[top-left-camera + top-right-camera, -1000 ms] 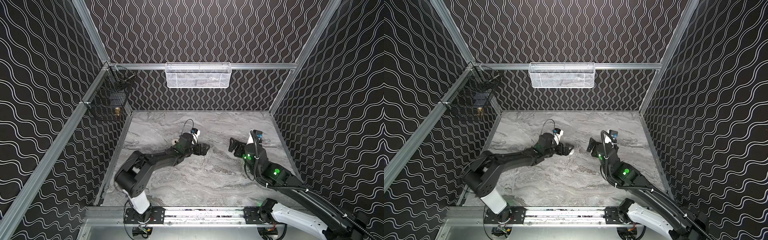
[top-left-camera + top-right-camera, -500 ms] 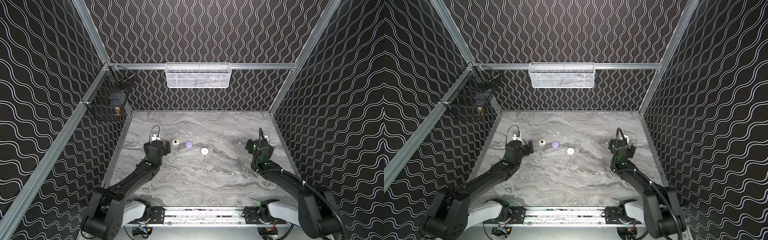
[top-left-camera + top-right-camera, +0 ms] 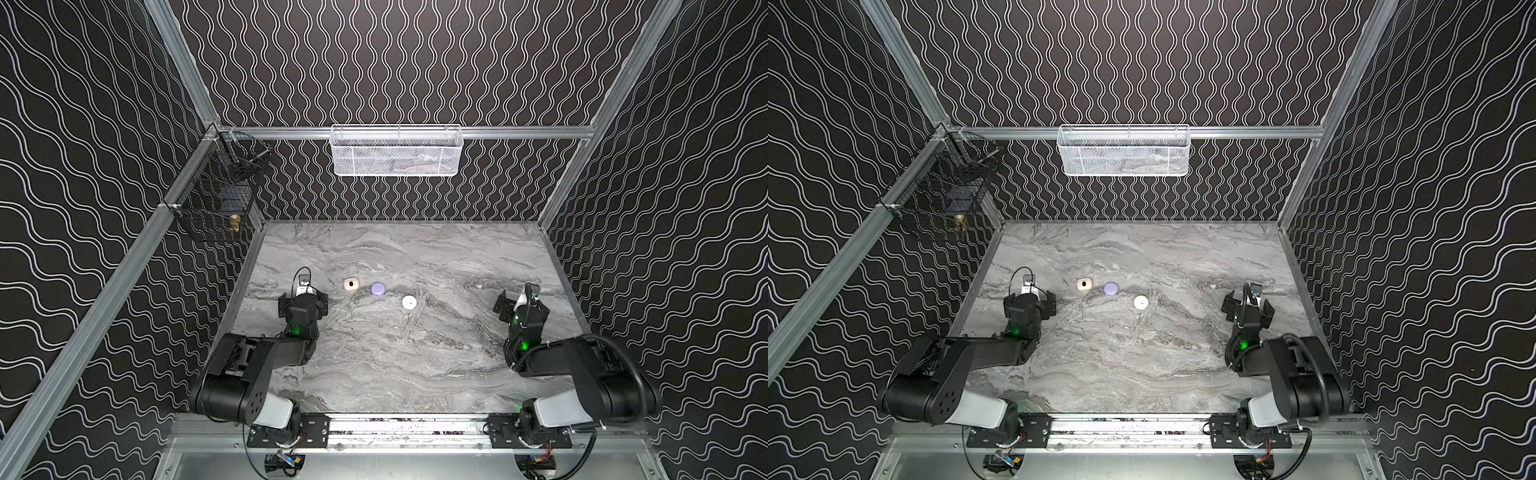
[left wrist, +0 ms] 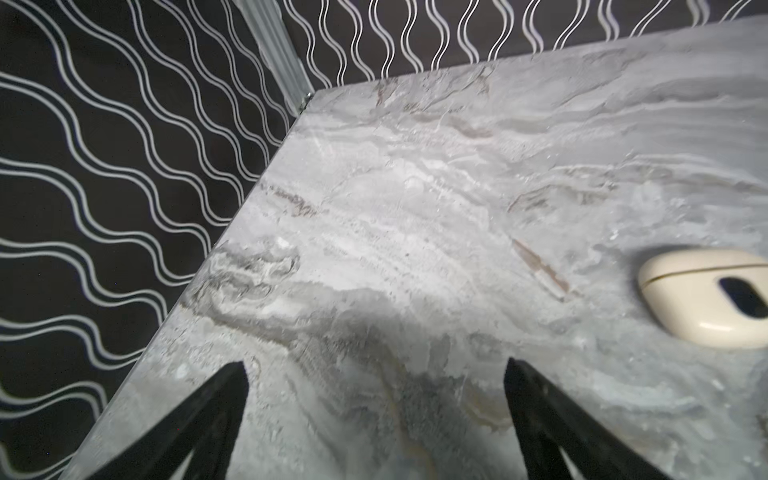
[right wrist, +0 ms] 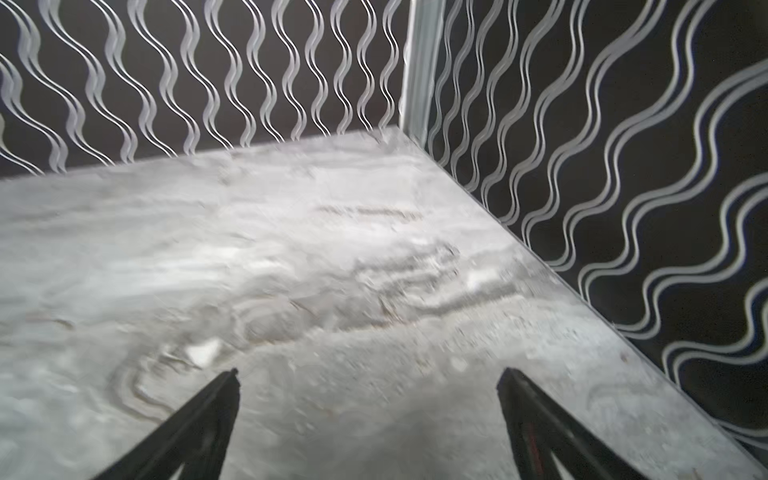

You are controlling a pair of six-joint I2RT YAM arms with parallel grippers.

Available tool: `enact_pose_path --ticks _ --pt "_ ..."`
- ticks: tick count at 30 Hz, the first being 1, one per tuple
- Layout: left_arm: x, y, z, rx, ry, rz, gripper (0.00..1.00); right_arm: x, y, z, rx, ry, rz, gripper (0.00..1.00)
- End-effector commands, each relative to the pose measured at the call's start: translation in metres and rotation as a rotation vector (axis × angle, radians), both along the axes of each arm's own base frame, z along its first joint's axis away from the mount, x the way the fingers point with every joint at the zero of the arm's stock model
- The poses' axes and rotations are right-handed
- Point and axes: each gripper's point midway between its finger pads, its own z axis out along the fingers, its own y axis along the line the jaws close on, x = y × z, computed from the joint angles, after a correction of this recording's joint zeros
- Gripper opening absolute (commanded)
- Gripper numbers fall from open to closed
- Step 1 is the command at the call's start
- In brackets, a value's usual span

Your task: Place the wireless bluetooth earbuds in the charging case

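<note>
The lavender case (image 3: 377, 288) lies on the grey marbled counter (image 3: 395, 365) and serves as the marker for everything else. Just beside it, on the left arm's side, sits the cream case (image 3: 351, 285), and near it on the right arm's side, a little closer to the arm bases, the white case (image 3: 409, 302); none of the three touch. All look closed from above, so whether earbuds lie inside cannot be told, and no loose earbud can be made out at this size. The left tool (image 3: 303, 301) hangs beyond the cream case from the lavender case, with its fingers spread apart and empty. In the left wrist view the cream case (image 4: 706, 303) shows a lid seam and a dark oval mark, but the frame edge cuts it off. The right tool (image 3: 519, 307) is well apart from the lavender case, past the white case. Its fingers are also spread, and its wrist view is blurred, showing only counter and wall. Behind the lavender case a white mesh basket (image 3: 395, 151) hangs on the back wall, its contents indistinct.
</note>
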Motion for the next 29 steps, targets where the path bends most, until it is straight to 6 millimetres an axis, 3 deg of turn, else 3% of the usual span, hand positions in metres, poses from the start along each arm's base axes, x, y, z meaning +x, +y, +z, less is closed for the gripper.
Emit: enact_pose_path --ticks 1,3,6,11,15,29 --pt "0.017 -0.027 0.016 -0.022 -0.053 -0.165 0.99 0.023 0.011 0.036 0.05 -0.158 0.114 1.0" --pt "0.025 -0.033 0.011 -0.029 -0.02 -0.206 0.99 0.025 0.013 0.039 0.037 -0.18 0.137 1.0" --pt "0.031 -0.025 0.003 -0.083 0.023 -0.219 0.98 0.025 0.011 0.035 0.045 -0.149 0.125 1.0" --pt "0.01 0.003 -0.002 -0.127 -0.176 -0.139 0.99 0.027 0.008 0.035 0.041 -0.143 0.1 1.0" --pt "0.025 0.002 -0.01 -0.123 -0.088 -0.137 0.99 0.028 0.008 0.037 0.035 -0.157 0.105 1.0" --pt "0.027 -0.001 -0.013 -0.106 -0.062 -0.135 0.99 0.024 0.009 0.039 0.019 -0.172 0.097 1.0"
